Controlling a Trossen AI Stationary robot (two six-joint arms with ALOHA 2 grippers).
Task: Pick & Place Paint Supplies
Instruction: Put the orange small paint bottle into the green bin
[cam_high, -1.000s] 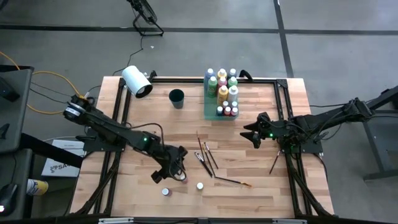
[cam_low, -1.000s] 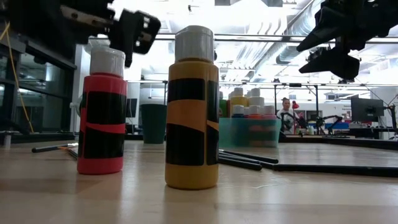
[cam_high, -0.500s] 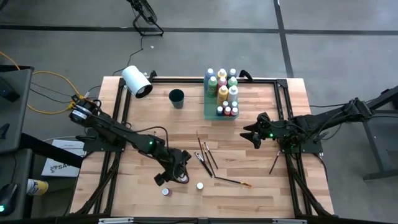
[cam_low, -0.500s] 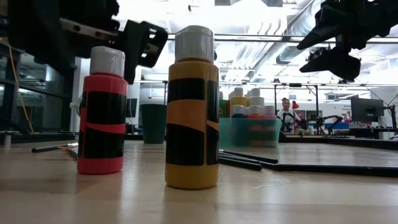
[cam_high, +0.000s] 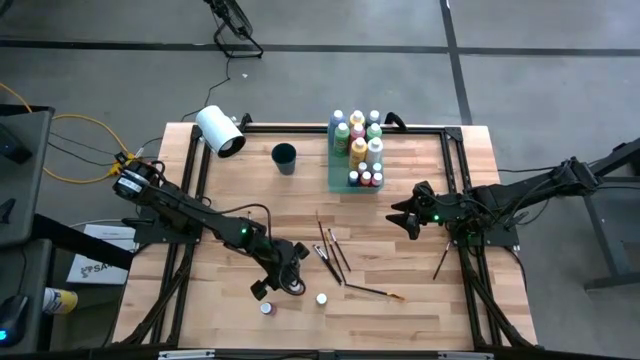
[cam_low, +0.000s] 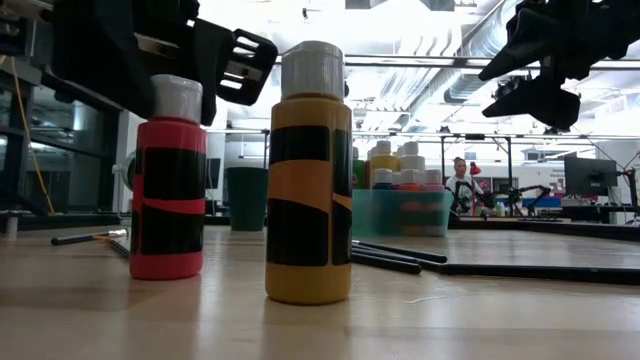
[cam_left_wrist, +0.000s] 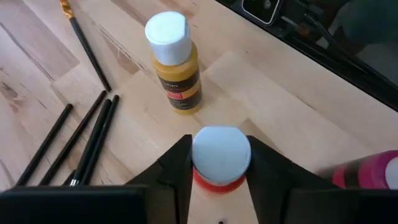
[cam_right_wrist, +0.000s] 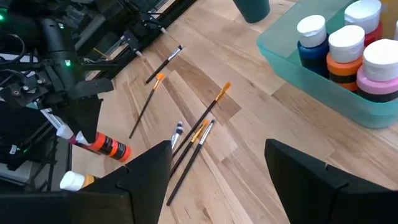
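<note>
A red bottle (cam_left_wrist: 216, 174) with black bands and a white cap stands at the table's (cam_high: 420, 310) 6 o'clock edge, the left gripper (cam_left_wrist: 217, 163) clamped around it. A yellow bottle (cam_left_wrist: 174, 68) stands beside it, brushes (cam_high: 333, 255) lying at centre. The right gripper (cam_right_wrist: 217, 165) hangs open at 3 o'clock over pale wooden planks, bright ceiling ducts behind.

I work in a lab hall: exposed ceiling ducts (cam_low: 440, 45), monitors (cam_low: 590, 176), grey concrete floor (cam_high: 540, 90) around my worktop (cam_high: 400, 320).

In the left wrist view, the left tool (cam_left_wrist: 220, 163) is covering most of the red bottle (cam_left_wrist: 218, 177), leaving only its cap showing. A pink bottle (cam_left_wrist: 370, 172) is being cut off at the picture's edge.
</note>
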